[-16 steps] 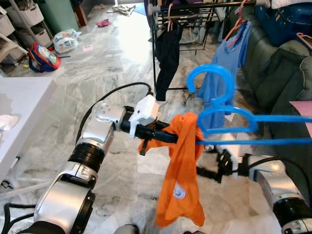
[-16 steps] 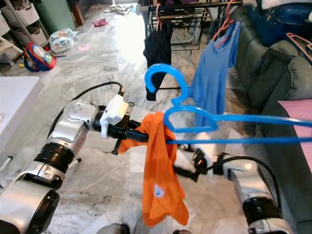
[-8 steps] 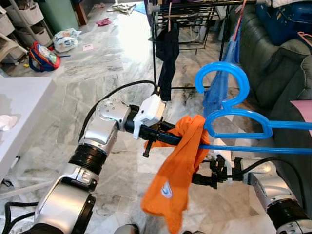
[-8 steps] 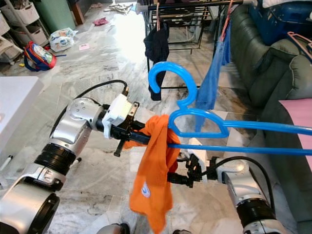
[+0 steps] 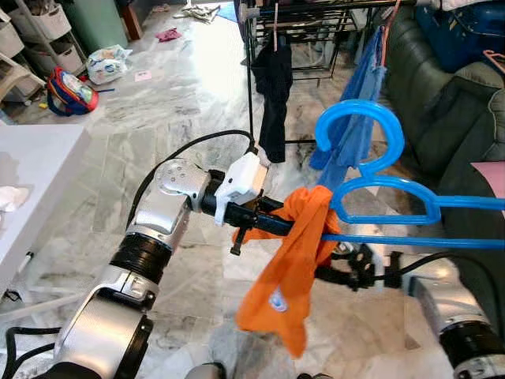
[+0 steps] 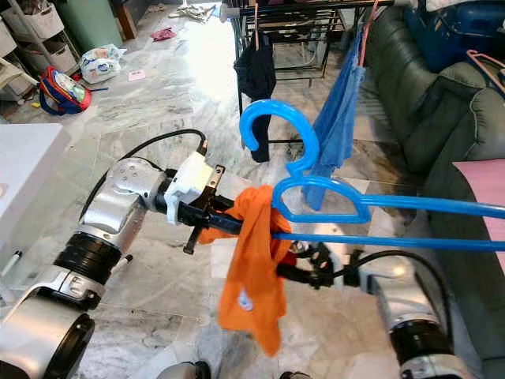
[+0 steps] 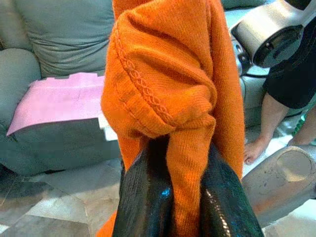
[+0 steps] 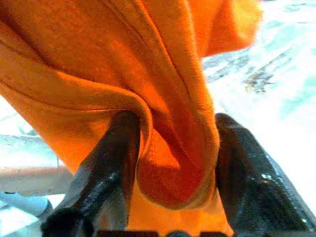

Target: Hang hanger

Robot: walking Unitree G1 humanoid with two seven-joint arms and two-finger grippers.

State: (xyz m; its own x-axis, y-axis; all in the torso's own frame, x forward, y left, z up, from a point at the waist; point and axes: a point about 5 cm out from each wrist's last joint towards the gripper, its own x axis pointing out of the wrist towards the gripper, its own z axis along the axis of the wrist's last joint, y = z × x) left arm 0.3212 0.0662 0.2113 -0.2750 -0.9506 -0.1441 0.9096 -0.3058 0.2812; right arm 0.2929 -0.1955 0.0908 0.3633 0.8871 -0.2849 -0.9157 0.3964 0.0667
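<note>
- Our left pincer [image 7: 185, 197] pinches a fold of the orange garment [image 5: 296, 260], black fingers [image 7: 143, 197] pressed onto the knit.
- Our right pincer [image 8: 173, 163] has cloth bunched between its fingers; we cannot tell whether it is clamped.
- The blue hanger [image 5: 371, 170] sits mid-air above the marble floor [image 5: 158, 118], against the garment's top, well apart from the drying rack [image 5: 316, 16].
</note>
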